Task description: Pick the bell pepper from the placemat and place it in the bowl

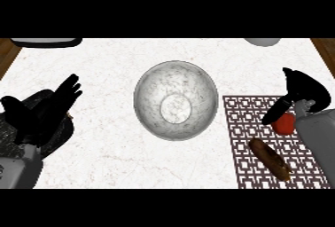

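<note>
One hand's fingers (right) beside bell pepper

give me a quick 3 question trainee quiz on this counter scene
1. True or false: the bell pepper lies in the bowl.
2. Which hand is at the pepper? A) left hand B) right hand
3. Fill in: the brown item lies on the ____.

Key: 1 false, the pepper is on the placemat at the right hand. 2 B; the left hand rests open at the view's left. 3 placemat.
</note>
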Controlling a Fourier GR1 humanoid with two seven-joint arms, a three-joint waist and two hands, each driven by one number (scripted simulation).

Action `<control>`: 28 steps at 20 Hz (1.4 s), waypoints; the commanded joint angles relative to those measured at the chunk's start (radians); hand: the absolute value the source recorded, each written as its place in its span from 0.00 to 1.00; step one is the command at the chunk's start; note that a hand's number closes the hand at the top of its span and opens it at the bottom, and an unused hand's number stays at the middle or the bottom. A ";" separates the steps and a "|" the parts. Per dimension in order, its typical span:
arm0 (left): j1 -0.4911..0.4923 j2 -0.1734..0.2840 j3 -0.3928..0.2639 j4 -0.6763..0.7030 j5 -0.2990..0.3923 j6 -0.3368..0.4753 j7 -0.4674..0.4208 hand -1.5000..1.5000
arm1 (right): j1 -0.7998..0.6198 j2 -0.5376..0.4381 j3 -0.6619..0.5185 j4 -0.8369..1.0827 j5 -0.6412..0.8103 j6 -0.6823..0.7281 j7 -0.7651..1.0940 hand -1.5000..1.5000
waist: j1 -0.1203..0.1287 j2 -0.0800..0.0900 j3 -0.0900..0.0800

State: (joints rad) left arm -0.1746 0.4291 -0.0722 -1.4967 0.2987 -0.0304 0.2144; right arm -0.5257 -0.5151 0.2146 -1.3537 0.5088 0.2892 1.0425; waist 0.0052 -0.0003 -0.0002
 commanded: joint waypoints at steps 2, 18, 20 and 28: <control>-0.033 0.006 0.038 -0.024 0.007 -0.015 0.076 0.50 | 0.010 0.035 -0.025 0.002 0.031 0.045 0.093 0.00 | -0.003 -0.001 0.000; -0.034 -0.093 0.064 0.028 -0.094 -0.053 0.021 0.50 | 0.010 0.138 -0.110 0.242 0.174 -0.009 -0.058 0.00 | -0.002 0.001 0.000; -0.086 -0.064 0.091 0.002 -0.077 -0.056 0.098 0.50 | 0.042 0.105 -0.136 0.284 0.176 -0.024 -0.131 0.00 | -0.002 0.001 0.000; 0.021 -0.101 0.117 -0.001 -0.124 -0.108 0.014 0.50 | 0.069 0.116 -0.201 0.313 0.203 -0.029 -0.198 0.00 | -0.002 0.000 0.000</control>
State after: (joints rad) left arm -0.1946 0.3321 0.0312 -1.4953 0.1945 -0.1145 0.2528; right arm -0.4759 -0.3945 0.0470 -1.0674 0.7039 0.2722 0.8840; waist 0.0033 0.0002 0.0001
